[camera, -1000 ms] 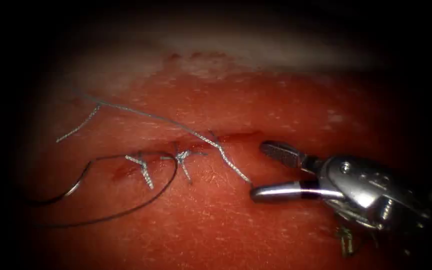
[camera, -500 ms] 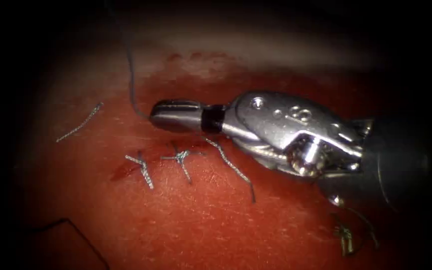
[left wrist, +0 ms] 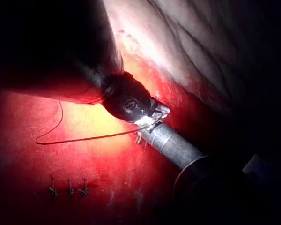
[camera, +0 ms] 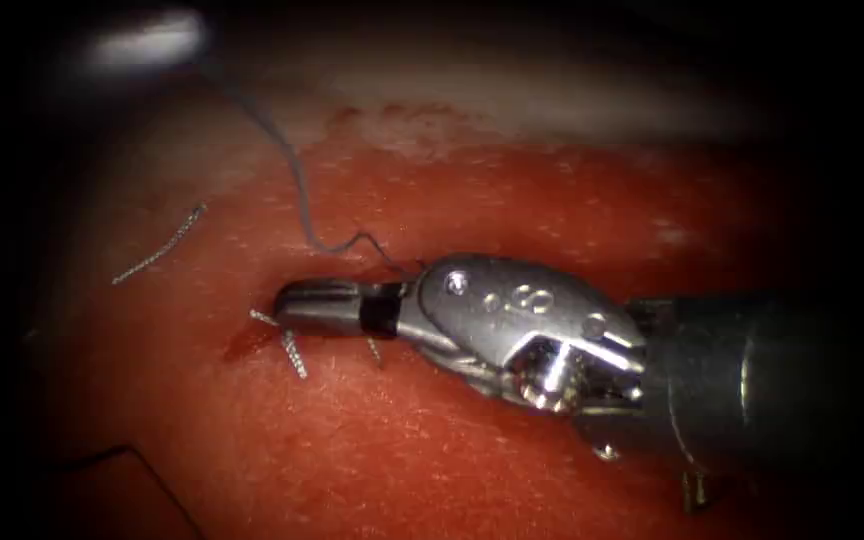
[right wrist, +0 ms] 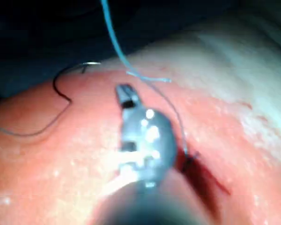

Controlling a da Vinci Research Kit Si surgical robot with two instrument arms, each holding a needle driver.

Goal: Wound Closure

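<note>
My right tool (camera: 290, 304) lies low over the cut (camera: 242, 343) on the tissue (camera: 552, 190), its jaws shut with nothing visibly between them; it covers the middle stitches. The same tool (right wrist: 125, 93) is in the right wrist view. A grey thread (camera: 297, 190) rises from beside its wrist to a blurred bright shape at the upper left, seemingly my left tool (camera: 152, 40). The left tool (left wrist: 131, 104) meets a thread (left wrist: 84, 138) in its own view. A thin dark curve with a glint, likely the needle (right wrist: 61, 79), lies free on the tissue beyond the right jaws.
A knotted stitch (camera: 292, 352) shows left of the right jaws, and three stitches (left wrist: 69, 190) stand in a row. A loose cut end of thread (camera: 157, 250) lies at the left. Dark thread (camera: 142, 460) crosses the lower left. Pale fat (camera: 512, 100) borders the far edge.
The right tool moved from right of the cut up and left, then down onto the stitch line, and its open jaws shut. The thread lying across the tissue now rises to the upper left.
</note>
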